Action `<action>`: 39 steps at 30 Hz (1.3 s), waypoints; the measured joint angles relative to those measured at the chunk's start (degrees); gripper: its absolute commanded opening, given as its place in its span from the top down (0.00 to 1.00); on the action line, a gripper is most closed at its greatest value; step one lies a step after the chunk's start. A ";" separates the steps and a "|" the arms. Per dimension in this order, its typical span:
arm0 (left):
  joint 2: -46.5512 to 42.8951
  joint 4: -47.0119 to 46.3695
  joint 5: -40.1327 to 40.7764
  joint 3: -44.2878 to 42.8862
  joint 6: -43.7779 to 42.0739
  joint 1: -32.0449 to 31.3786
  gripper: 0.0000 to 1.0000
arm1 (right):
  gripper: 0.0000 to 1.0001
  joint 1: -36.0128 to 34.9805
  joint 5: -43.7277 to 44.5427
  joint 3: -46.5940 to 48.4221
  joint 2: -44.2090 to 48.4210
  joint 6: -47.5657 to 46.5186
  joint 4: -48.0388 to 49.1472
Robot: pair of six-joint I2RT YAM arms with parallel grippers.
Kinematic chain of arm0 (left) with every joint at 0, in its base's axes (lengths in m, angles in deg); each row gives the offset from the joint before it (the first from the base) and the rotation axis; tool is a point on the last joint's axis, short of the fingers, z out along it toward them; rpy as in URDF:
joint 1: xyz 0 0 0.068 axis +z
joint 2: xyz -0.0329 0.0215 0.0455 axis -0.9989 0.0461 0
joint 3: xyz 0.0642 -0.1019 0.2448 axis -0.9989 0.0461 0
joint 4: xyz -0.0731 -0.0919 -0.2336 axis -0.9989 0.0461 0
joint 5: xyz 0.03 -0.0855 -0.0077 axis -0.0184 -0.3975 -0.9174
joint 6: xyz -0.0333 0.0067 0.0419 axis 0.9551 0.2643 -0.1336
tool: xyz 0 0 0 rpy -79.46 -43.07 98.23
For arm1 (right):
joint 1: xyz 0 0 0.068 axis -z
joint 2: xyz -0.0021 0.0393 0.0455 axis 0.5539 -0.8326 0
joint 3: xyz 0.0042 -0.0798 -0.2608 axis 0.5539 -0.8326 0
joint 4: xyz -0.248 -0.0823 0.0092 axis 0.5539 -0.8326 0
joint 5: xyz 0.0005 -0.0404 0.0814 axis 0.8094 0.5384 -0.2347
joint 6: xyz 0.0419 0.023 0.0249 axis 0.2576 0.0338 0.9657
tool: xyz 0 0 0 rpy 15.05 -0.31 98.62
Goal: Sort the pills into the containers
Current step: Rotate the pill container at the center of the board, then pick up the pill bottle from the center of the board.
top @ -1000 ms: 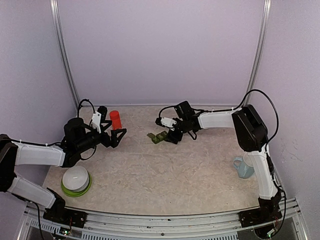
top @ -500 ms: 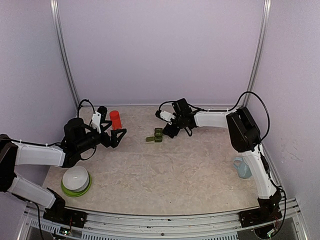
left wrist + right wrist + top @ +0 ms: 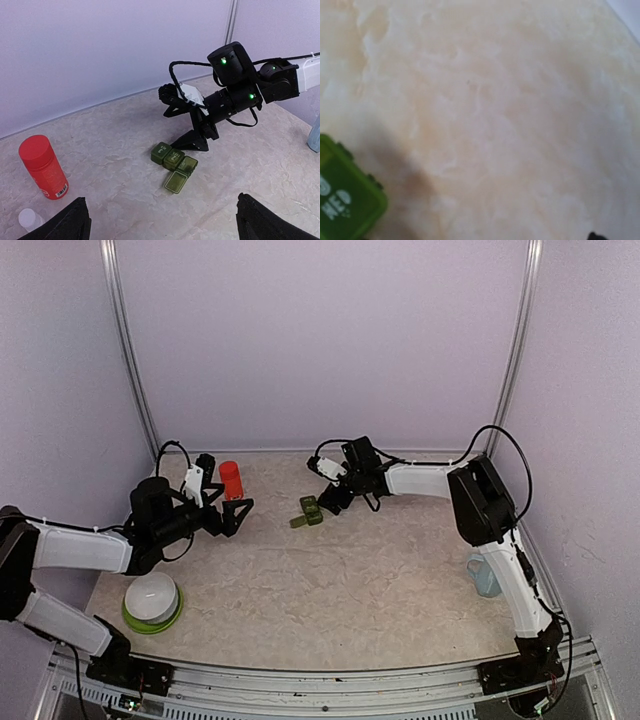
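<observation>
Right hand (image 3: 182, 127) backed off, spread wider — containers (image 3: 174, 160) lie free.

The top camera looks down over the whole worktop (image 3: 350, 580). The left wrist camera faces the containers (image 3: 174, 160) from well back; the right wrist camera crowds their corner.

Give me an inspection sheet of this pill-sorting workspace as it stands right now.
Surface: beige marbled tabletop, no spills seen.
Job's things: green container strip, one lid flipped open; pills: nothing seen.
Clutter: red bottle, small white bottle, bowl on green plate, blue mug.
Grippers: left gripper, jaws open, empty; right gripper, jaws open beside the strip, empty.
Cables: black cable looped on each arm.
Surroundings: lilac walls, metal rails.
</observation>
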State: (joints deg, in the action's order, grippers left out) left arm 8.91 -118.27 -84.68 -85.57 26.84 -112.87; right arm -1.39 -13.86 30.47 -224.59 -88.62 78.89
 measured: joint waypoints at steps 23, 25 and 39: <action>6.23 17.05 17.46 -17.29 7.74 4.85 0.01 | 0.00 0.81 5.20 -26.64 25.33 12.44 13.60; 7.43 18.95 18.25 -17.92 8.44 5.42 0.03 | 0.00 0.81 6.16 -27.74 26.23 13.62 13.81; 18.36 27.34 19.10 -24.63 13.94 11.32 0.01 | 0.00 1.18 3.34 -35.50 27.87 23.28 12.50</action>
State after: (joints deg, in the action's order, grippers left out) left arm 27.27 -90.93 -65.58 -110.20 40.78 -101.55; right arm -0.21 -10.52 -5.03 -196.72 -65.34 91.39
